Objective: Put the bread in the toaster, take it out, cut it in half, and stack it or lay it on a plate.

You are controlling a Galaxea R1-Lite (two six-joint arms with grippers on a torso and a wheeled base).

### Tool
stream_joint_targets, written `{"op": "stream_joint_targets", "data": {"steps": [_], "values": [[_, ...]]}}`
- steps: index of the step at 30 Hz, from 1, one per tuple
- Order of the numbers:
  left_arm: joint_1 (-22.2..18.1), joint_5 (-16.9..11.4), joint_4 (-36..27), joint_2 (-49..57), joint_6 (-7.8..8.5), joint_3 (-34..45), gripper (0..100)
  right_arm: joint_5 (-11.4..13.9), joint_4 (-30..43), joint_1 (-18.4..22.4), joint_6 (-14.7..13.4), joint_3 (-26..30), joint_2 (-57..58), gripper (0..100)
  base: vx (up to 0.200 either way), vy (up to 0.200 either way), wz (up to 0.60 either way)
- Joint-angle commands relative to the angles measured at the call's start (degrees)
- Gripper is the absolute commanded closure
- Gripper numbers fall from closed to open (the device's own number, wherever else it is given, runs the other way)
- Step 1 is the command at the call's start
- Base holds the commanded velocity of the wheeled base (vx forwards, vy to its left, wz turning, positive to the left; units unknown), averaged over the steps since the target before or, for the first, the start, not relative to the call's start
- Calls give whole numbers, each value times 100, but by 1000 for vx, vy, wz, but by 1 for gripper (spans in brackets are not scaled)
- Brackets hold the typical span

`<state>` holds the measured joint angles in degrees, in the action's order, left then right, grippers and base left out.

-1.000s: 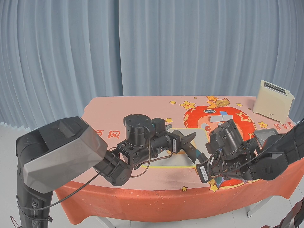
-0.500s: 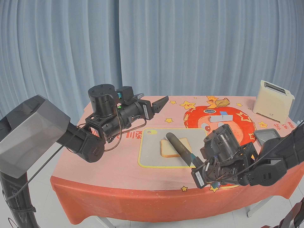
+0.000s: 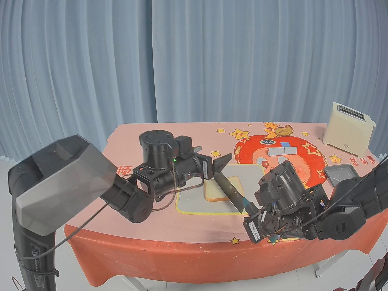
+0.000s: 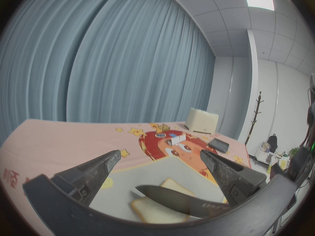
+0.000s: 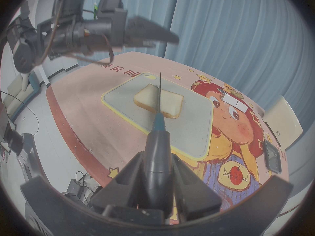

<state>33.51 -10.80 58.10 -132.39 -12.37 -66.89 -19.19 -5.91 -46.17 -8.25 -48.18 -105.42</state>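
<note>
A slice of bread [image 3: 213, 191] [image 5: 170, 102] lies flat on the grey, yellow-rimmed cutting board [image 3: 194, 205] [image 5: 192, 128]. My right gripper [image 3: 251, 207] [image 5: 158, 167] is shut on the knife's dark handle at the board's near right corner. The knife blade [image 3: 227, 186] [image 4: 177, 200] [image 5: 159, 92] runs across the middle of the bread. My left gripper [image 3: 222, 162] [image 4: 160, 156] hovers open over the board's back edge, just above the bread [image 4: 157, 211], with nothing between its fingers. The cream toaster [image 3: 349, 129] [image 5: 282, 122] stands at the far right.
A small grey plate [image 3: 339, 172] [image 5: 272, 156] lies in front of the toaster, behind my right arm. A small white and blue box [image 3: 283, 149] sits behind the board. The table's front edge lies close to my right gripper.
My left arm pulled up and back to the left off the board, then came back down to the board's back edge. The right gripper with the knife barely shifted.
</note>
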Motion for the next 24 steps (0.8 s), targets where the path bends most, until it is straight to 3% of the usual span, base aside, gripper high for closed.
{"op": "stream_joint_targets", "data": {"steps": [1,12,24], "values": [[59,8,0,-551,7,-140,0,3,-6,-6,-1,-51,13,100,0,0,0],[41,8,0,-894,16,-228,0,47,-6,90,-1,-236,127,100,0,0,0],[59,25,52,-753,16,-166,0,73,-6,99,-98,36,-251,100,0,0,0]]}}
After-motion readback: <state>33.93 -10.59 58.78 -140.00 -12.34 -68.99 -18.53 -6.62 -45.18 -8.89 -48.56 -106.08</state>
